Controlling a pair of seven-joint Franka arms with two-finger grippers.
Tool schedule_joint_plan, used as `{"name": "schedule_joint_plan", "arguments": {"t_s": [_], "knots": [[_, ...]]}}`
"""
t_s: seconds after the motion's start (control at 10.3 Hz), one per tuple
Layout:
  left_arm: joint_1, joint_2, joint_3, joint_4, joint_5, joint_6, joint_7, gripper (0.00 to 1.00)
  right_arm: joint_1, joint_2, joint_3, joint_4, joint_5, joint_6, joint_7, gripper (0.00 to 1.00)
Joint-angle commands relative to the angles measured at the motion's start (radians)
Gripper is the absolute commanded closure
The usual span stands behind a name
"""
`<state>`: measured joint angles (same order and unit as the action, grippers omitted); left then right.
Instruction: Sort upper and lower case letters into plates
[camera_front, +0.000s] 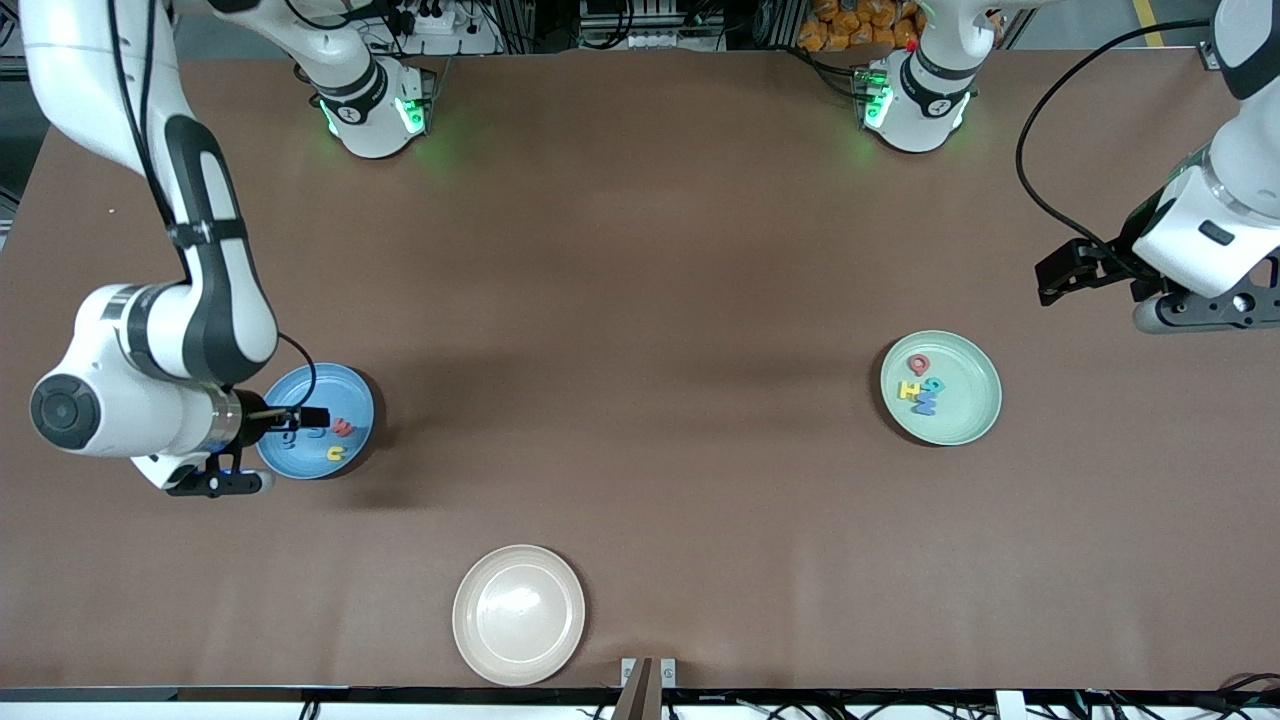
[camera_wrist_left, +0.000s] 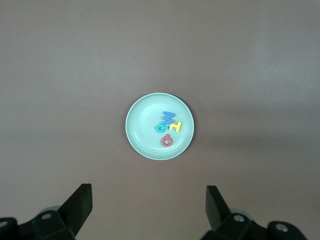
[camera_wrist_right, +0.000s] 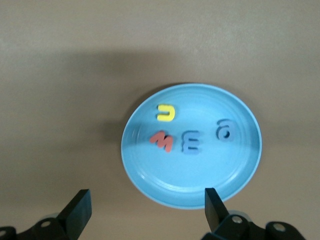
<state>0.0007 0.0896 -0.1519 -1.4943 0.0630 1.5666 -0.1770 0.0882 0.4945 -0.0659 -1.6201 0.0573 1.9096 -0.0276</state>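
Three round plastic plates lie on the brown desk (camera_front: 640, 300) in the front view. At the middle left of the frame sits the sky blue shallow plastic plate (camera_front: 350, 395), partly covered by the right arm's wrist. The right end effector (camera_front: 292, 418) hangs over it with its fingers spread wide and nothing between them. The right wrist view shows that plate's contents plainly: a small yellow foam letter u (camera_wrist_right: 165, 113), a red foam letter m (camera_wrist_right: 162, 142), a slate blue foam letter E (camera_wrist_right: 192, 141) and a slate blue rounded foam letter (camera_wrist_right: 224, 130) that may be an a, though its shape is hard to read. None of the four touches another.

Lower in the frame, a little left of centre and close to the bottom edge, lies the beige cream-coloured round plate (camera_front: 519, 614).

At the middle right lies the pale mint green shallow plastic plate (camera_front: 965, 405). In it is a tight cluster: a red foam letter Q (camera_front: 918, 364), a teal foam letter G (camera_front: 935, 385), a yellow foam letter H (camera_front: 909, 390) and a blue foam letter M (camera_front: 925, 405), the pieces touching or just beside each other.

At the right edge of the frame, above the green plate, the left arm waits over bare desk; its left end effector (camera_wrist_left: 149, 202) stands wide apart and holds nothing.
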Motion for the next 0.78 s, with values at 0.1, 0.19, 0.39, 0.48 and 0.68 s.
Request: {"name": "schedule_joint_plan", "arguments": {"t_s": [0.1, 0.19, 0.39, 0.48, 0.68], "knots": [[-0.004, -0.036, 0.014, -0.020, -0.026, -0.013, 0.031, 0.00, -0.051, -0.226, 0.103, -0.230, -0.086, 0.071, 0.064, 0.00], [-0.001, -0.056, 0.015, -0.035, -0.028, -0.014, 0.050, 0.00, -0.042, -0.273, 0.103, -0.250, -0.086, 0.071, 0.064, 0.00], [0.019, -0.080, 0.014, -0.057, -0.031, -0.014, 0.079, 0.00, -0.019, -0.355, 0.101, -0.267, -0.086, 0.066, 0.063, 0.00], [0.028, -0.089, 0.014, -0.058, -0.041, -0.023, 0.079, 0.00, -0.005, -0.387, 0.101, -0.267, -0.086, 0.062, 0.063, 0.00], [0.027, -0.091, 0.015, -0.054, -0.043, -0.030, 0.082, 0.00, 0.008, -0.447, 0.100, -0.262, -0.088, 0.055, 0.064, 0.00]]}}
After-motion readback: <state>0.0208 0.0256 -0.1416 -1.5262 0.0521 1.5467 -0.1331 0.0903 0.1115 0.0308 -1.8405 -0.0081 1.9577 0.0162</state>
